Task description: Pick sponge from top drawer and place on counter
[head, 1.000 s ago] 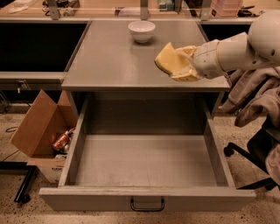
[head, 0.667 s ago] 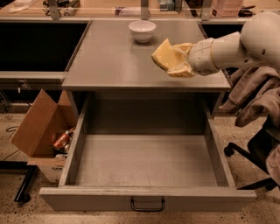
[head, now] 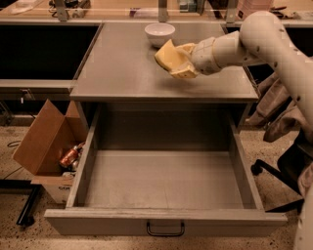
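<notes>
My gripper (head: 180, 61) reaches in from the right and is shut on the pale yellow sponge (head: 167, 57). It holds the sponge just above the grey counter (head: 122, 68), right of centre and near the white bowl. The sponge sticks out to the left of the cream fingers (head: 185, 72). The top drawer (head: 164, 183) stands pulled fully open below the counter and its inside is bare. Its small dark handle (head: 165, 228) is at the centre of the front panel.
A white bowl (head: 159, 33) sits at the back of the counter. An open cardboard box (head: 46, 146) with cans stands on the floor at the left. A chair with draped cloth (head: 286, 122) is at the right. A wooden tabletop (head: 122, 10) runs behind.
My gripper has carried the sponge leftward and a little further back over the counter, closer to the white bowl. The drawer has not moved.
</notes>
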Tool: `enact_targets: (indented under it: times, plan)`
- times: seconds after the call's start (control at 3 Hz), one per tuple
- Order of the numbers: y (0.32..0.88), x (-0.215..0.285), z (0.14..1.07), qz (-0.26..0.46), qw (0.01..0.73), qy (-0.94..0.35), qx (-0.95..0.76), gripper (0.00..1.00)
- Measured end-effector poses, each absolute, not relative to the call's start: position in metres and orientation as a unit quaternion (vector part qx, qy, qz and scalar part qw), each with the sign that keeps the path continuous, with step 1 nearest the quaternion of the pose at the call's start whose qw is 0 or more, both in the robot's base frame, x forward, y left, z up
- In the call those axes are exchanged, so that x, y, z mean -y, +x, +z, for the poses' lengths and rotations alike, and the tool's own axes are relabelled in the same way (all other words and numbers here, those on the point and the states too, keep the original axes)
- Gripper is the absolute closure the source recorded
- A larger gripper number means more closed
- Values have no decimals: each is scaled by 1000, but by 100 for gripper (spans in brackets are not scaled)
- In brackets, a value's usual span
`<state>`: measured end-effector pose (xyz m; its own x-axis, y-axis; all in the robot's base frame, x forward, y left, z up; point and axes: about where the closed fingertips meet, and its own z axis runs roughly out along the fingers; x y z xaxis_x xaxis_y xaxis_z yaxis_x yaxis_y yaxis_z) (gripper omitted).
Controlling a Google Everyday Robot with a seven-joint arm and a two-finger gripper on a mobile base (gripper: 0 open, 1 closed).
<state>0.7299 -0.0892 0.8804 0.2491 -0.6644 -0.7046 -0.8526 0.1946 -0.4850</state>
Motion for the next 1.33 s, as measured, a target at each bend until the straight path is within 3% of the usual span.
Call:
enact_targets:
  times: [0.33,1.33]
  plan:
    - [740,56,877,127,475,-647,-583,100]
    - [746,15,868,169,467,-678,-543,27]
